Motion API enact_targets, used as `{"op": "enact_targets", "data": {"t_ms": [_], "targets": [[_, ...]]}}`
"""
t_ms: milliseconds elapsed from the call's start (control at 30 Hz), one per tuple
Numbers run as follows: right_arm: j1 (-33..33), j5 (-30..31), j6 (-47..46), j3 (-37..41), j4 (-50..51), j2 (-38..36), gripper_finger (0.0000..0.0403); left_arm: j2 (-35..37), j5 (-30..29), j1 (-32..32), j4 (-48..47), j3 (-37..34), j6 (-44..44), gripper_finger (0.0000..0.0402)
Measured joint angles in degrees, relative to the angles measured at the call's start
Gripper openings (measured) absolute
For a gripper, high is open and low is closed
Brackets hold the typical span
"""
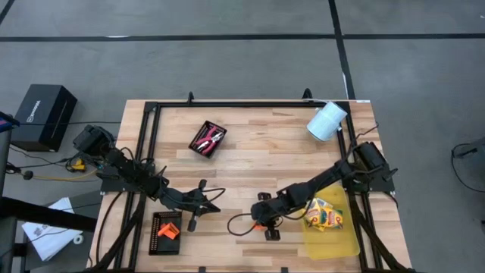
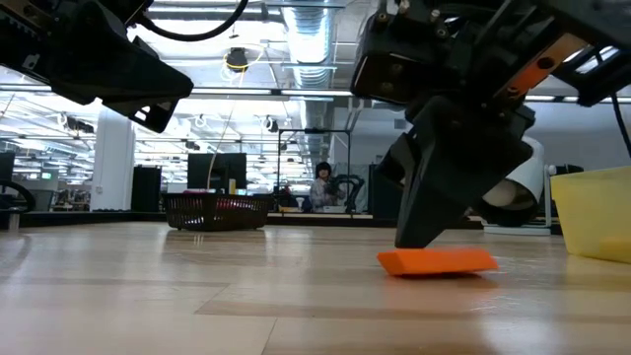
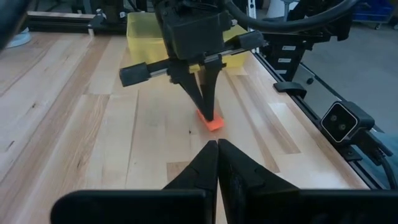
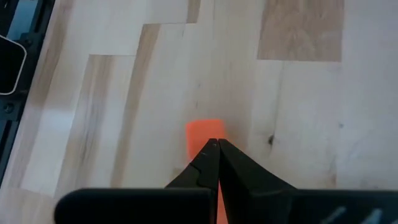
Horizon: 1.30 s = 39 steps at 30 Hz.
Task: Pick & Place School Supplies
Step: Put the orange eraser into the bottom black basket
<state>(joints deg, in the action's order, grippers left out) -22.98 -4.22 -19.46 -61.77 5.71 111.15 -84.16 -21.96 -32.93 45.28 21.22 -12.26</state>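
Robotics lab in large open industrial hall. Evidence: wooden bench (image 1: 250,163) in black metal frame (image 1: 144,144) on grey concrete floor (image 1: 227,53); exposed ceiling ducts (image 2: 315,25), strip lights; person (image 2: 321,185) seated at far workstation; cables underfoot.

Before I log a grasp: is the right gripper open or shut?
Shut: right gripper fingertips meet, pressed onto the flat orange piece, not around it.

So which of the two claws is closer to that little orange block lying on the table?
The right gripper. Its closed tips rest right at the orange block. The left gripper, also closed, sits a little way off, pointing toward the block across bare wood.
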Motion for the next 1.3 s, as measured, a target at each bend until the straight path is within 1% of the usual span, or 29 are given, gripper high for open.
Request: {"op": "enact_targets", "data": {"t_ms": [167,367,567,900,967,1067,1167,1233,1300], "targets": [[1.4,0.0,1.4,0.1,1.4,0.1,0.0,0.0,0.0,0.0,0.0,0.0,0.0,0.0002],[2.9,-1.6,2.6,0.2,2.4,0.2,0.0,0.0,0.0,0.0,-0.2,0.0,0.0,0.0002],[4.2,-1.7,4.7,0.2,2.6,0.2,0.0,0.0,1.2,0.0,-0.3,0.0,0.0,0.0002],[10.1,6.3,11.0,-0.6,0.9,-1.0,0.0,0.0,1.1,0.0,-0.2,-1.9,-1.9,0.0002],[11.2,7.4,13.1,-0.8,1.4,-2.8,0.0,0.0,1.0,0.0,-0.2,-1.9,-2.0,0.0002],[12.8,8.6,15.9,-1.4,-0.5,-5.9,0.0,0.0,1.0,1.0,-0.1,-1.7,-2.4,0.0002],[14.2,9.7,18.4,-1.5,-1.2,-10.8,0.0,0.0,1.0,3.3,0.0,-1.6,-4.3,0.0003],[14.7,11.6,19.7,-1.4,0.5,-14.9,0.0,-0.1,1.1,5.3,-0.2,-1.6,-4.5,0.0006],[14.6,13.0,21.1,-1.5,1.6,-18.7,0.0,-0.6,3.3,7.7,-0.3,-1.1,-4.6,0.0013]]}}
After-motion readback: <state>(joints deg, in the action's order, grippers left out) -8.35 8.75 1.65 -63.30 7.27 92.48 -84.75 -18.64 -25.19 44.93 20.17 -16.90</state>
